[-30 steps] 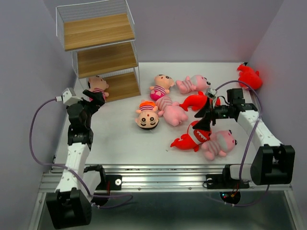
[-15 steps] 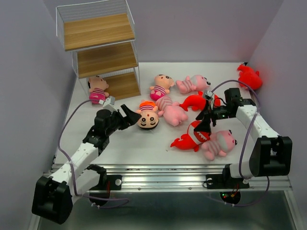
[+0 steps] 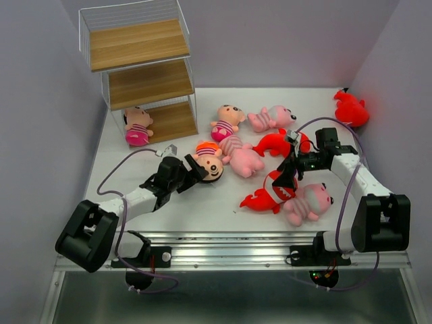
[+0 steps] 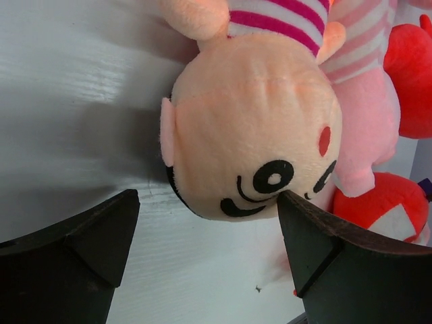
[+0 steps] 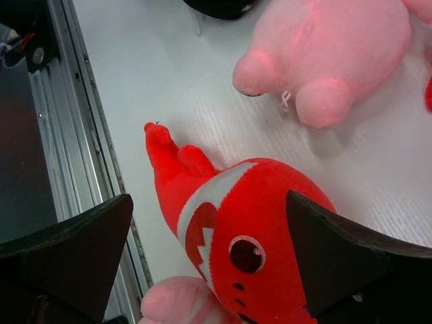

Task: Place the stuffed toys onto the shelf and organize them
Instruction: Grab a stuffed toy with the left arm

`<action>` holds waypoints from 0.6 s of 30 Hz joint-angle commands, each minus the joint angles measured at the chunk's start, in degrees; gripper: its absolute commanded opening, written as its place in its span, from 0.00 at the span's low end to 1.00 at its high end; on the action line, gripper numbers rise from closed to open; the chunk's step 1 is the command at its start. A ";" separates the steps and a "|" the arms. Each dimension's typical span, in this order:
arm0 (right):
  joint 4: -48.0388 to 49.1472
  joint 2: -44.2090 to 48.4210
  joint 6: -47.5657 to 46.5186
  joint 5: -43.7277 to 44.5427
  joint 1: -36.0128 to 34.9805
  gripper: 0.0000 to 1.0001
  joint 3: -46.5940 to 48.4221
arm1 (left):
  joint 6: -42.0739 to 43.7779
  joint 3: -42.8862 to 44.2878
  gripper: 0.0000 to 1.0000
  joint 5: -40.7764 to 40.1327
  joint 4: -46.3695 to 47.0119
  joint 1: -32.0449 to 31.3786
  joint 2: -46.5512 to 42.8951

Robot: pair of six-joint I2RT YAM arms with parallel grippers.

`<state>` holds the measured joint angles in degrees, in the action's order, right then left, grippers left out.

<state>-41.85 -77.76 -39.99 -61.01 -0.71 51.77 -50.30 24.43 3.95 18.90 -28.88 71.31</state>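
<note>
Left wrist: doll (image 4: 253, 128) head between spread fingers (image 4: 94, 233)

Widest lane: bare bench (image 3: 209, 214) along the near edge, in front of the toy pile. Left pincer (image 4: 208, 197) jaws wide at the nearest doll (image 4: 250, 128): bare bench by one finger, other finger right at the face. Pink animal (image 4: 364, 115) is pressed against the doll on that side. Right pincer (image 5: 209, 199) gapes above a red shark (image 5: 270, 223); strip of bench between shark and that pink animal. Shelf (image 3: 142, 44): upper two tiers open in front; another doll (image 3: 137, 126) blocks the bottom tier's left end.
</note>
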 commanded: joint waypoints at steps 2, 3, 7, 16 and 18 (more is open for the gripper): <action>2.21 0.41 -0.18 -0.60 0.01 1.00 -0.18 | -0.32 2.03 0.92 -2.54 7.72 -0.65 3.22; 2.12 0.33 -0.27 -0.51 0.01 1.00 -0.26 | -0.15 1.86 0.90 -2.36 8.61 -0.65 3.57; 1.68 0.33 -1.23 -0.25 0.01 1.00 -0.61 | 0.73 0.80 0.77 -1.75 14.92 -0.65 4.63; -1.30 0.85 -6.31 -1.03 0.01 1.00 -0.44 | 6.00 -3.07 0.00 1.40 23.38 -0.65 4.11; -4.99 1.03 -9.39 -1.65 0.01 1.00 0.08 | 8.03 -3.07 0.00 3.25 23.29 -0.65 2.61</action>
<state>-42.52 -77.73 -43.20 -61.08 -0.71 51.57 -46.50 21.96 4.38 37.32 -29.19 76.44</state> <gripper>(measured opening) 0.998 0.038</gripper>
